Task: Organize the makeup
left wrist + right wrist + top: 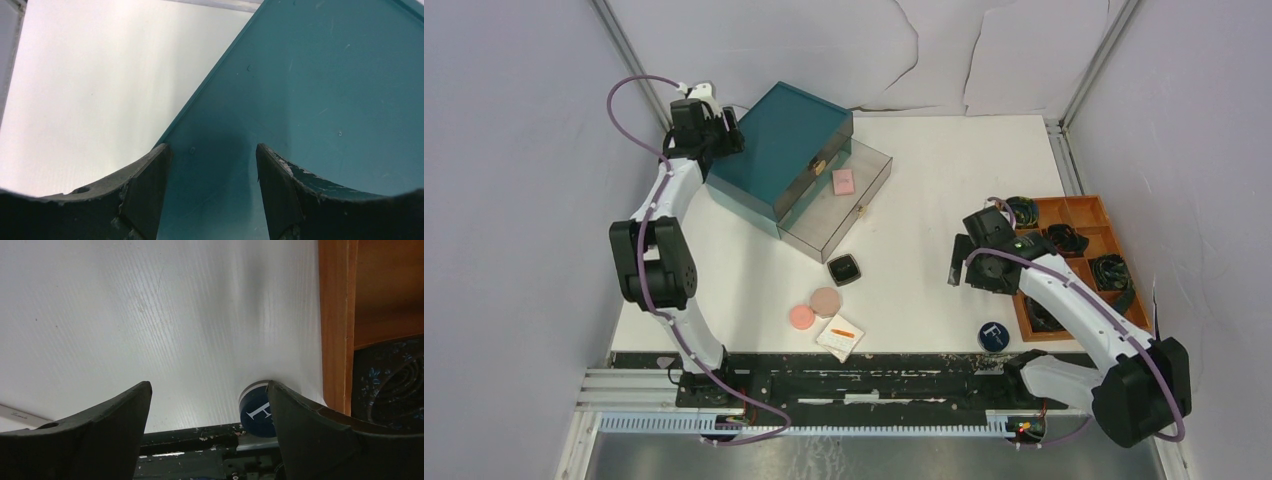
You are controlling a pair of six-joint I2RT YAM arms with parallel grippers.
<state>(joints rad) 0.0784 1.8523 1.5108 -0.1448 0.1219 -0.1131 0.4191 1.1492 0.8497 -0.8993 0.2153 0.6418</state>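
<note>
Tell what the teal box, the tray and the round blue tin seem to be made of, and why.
The teal box: probably tinted plastic, smooth and slightly glossy; fine scratches show on its top.
The tray: looks like wood, matte orange-brown, with thick flat walls.
The blue tin: perhaps metal or plastic; smooth dark lid with a printed white letter.

One teal drawer box [784, 145], one pink square [843, 181], one black square compact [844, 269], one pink disc [802, 317], one beige disc [825, 301], one white pad [836, 343], one orange stick [843, 332], one dark-blue tin [993, 335], one orange tray [1089, 212], at least three dark bundles [1064, 239].
</note>
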